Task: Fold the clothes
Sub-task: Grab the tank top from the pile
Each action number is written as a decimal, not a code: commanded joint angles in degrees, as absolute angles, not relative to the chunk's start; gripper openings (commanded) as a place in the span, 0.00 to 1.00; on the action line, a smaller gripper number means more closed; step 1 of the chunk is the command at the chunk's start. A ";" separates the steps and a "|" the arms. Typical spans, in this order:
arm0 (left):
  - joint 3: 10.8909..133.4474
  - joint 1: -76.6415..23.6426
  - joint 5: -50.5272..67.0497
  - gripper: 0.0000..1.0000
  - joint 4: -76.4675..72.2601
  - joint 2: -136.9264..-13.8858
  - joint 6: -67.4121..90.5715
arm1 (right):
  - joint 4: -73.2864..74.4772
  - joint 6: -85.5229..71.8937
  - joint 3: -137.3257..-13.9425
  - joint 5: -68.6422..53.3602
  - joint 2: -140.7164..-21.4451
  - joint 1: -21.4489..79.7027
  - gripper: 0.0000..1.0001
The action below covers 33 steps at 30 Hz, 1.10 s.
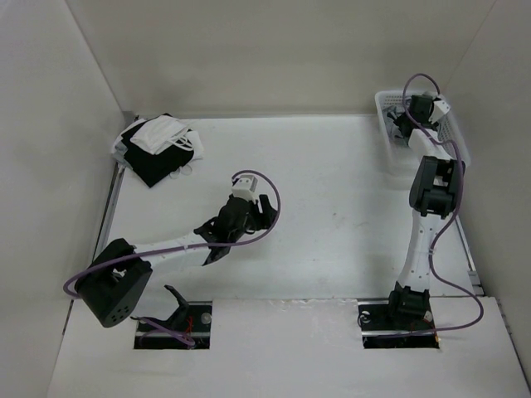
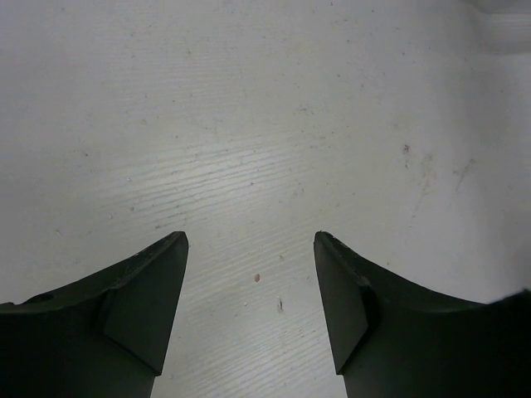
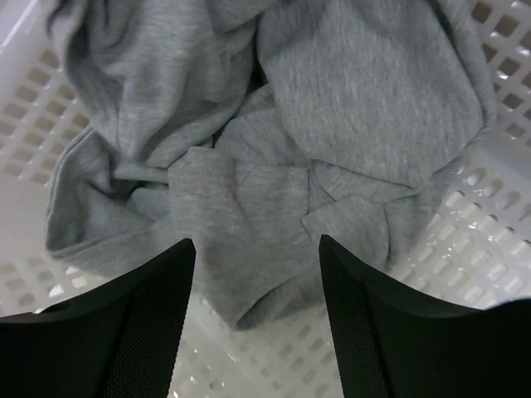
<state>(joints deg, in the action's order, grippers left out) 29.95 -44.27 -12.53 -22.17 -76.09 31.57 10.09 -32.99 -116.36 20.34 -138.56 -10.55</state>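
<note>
The right gripper [image 3: 255,249] hung with its two dark fingers [image 3: 141,323] spread apart and nothing between them. It pointed down at the grey sleeveless top [image 3: 357,91], which lay crumpled in the white plastic basket [image 3: 498,249]. That stance would suit either a letting-go or a fresh grab at the cloth; the views did not show which. The fingers were matte black wedges with a finely stippled face.

The top filled the right wrist view from the upper left to the lower centre. It was a soft heathered knit, bunched into rounded folds, with a hemmed edge down the left side and a dark hollow near the top centre. Under it the basket showed as a glossy lattice of small rectangular holes at both lower corners and along the right edge.

The left gripper [image 2: 250,240] was also spread wide and empty, over the bare white table [image 2: 249,99], whose surface showed faint grain streaks and a few dark specks. In the overhead view it sat left of centre, well apart from the basket at the upper right. It was probably waiting over open space where the top could be laid flat, so folding looked not yet begun. A pile of black and white garments [image 1: 156,148] sat in the upper left, away from both arms.
</note>
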 commanded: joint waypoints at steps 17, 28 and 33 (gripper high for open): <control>26.72 -39.86 -8.61 0.61 -31.11 -74.97 34.54 | 16.10 -47.28 -132.12 11.43 -148.20 -11.38 0.00; 26.54 -39.59 -8.44 0.62 -31.82 -74.62 35.16 | -17.03 -45.45 -93.63 6.77 -101.48 -11.39 0.00; 25.66 -38.45 -8.17 0.62 -31.47 -71.11 35.95 | -18.90 -39.47 -87.28 5.98 -82.73 -4.28 0.00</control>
